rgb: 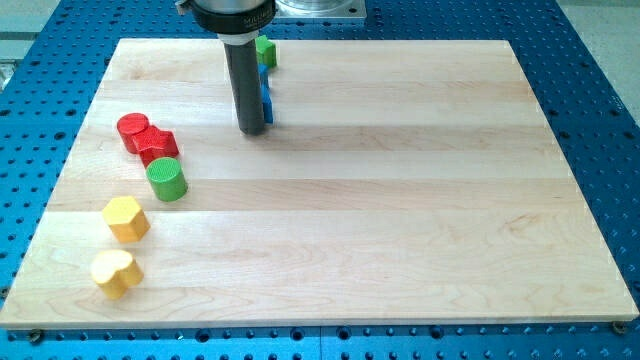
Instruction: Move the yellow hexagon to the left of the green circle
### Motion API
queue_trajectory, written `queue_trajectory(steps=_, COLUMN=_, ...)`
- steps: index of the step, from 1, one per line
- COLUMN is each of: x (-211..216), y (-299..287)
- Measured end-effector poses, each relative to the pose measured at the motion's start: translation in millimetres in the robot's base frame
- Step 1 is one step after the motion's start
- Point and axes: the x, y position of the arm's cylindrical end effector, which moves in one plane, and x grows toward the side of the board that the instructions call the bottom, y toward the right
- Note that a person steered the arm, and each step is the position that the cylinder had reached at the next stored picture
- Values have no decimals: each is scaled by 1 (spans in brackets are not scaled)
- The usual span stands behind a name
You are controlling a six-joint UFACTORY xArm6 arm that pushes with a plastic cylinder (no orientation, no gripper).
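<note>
Yellow hexagon (126,218) near-left on worktop (400,200), just nearer than green circle (166,179) | my tip (252,130) far, well right of both | end effector: bare rod, holding nothing

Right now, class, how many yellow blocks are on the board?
2. The yellow hexagon sits near the view's left edge, below the green circle; the other yellow block lies lower left. None seems hidden.

The dark rod is held straight up and down near the view's top, and my tip (251,130) is set low.
</note>
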Motion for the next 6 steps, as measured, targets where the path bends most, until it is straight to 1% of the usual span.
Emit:
queue_trajectory(steps=1, x=19, y=-5)
queue_trajectory(steps=2, x=89, y=-12)
queue_trajectory(steps=3, x=148, y=-38)
queue_trajectory(steps=4, x=179, y=-93)
queue_trajectory(steps=5, x=178, y=-111)
queue_trajectory(steps=6, x=153, y=-113)
